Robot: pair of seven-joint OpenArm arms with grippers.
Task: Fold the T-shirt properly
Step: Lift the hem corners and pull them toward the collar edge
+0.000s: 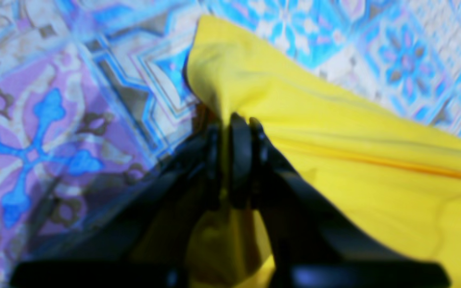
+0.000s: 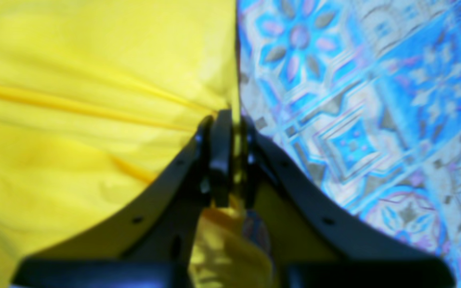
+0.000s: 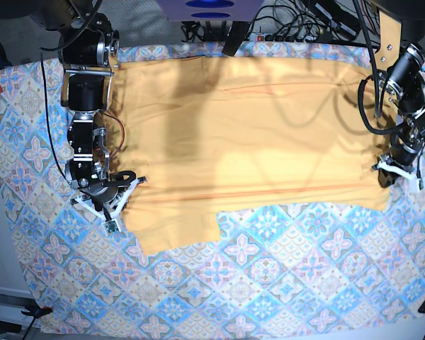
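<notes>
On the tablecloth (image 3: 269, 283), the T-shirt (image 3: 248, 142) is spread lengthwise between both arms. Its opposite edges are pinched by the left gripper (image 1: 230, 160) and right gripper (image 2: 230, 156), each pressed together on fabric, equally near.

Bright even overhead light, soft arm shadows across the T-shirt (image 3: 248, 142), blurred wrist views.
</notes>
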